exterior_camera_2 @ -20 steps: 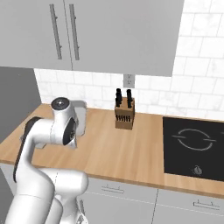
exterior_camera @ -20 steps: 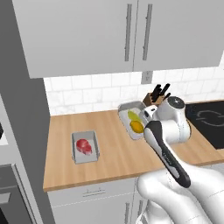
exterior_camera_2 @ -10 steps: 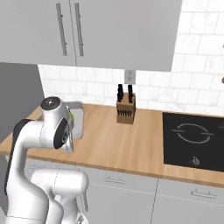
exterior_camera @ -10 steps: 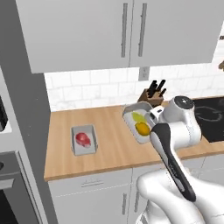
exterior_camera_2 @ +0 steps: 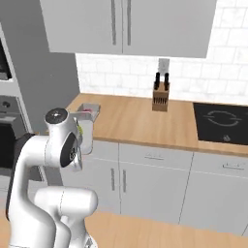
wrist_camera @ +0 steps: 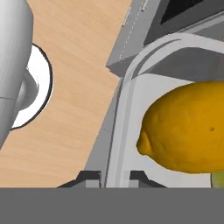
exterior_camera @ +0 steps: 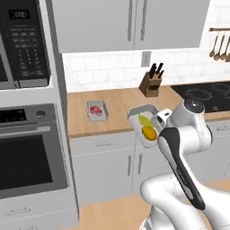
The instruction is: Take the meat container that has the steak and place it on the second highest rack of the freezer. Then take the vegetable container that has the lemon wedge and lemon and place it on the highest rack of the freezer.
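Progress: the steak (exterior_camera: 95,109) lies in its meat container (exterior_camera: 97,110) on the wooden counter (exterior_camera: 117,99), near the left end beside the wall oven (exterior_camera: 32,148); that first placement looks not yet done, as far as these views show.
Second container: the vegetable container (exterior_camera: 144,123) is lifted off the counter and hangs in front of the cabinet fronts, at the robot's chest.
Contents: the lemon (exterior_camera: 149,133) sits toward the near end of the tray, the lemon wedge (exterior_camera: 144,119) just beyond it.
Gripper: the gripper (wrist_camera: 115,176) is clamped on the tray's rim, one finger either side of the thin wall, the lemon close beside it in the hand view.
Left to do: judging by this, both containers must yet reach the freezer racks; the order seems reversed.
Bystanders: a knife block (exterior_camera: 151,82) stands by the tiled wall, the cooktop (exterior_camera_2: 221,117) to the right.
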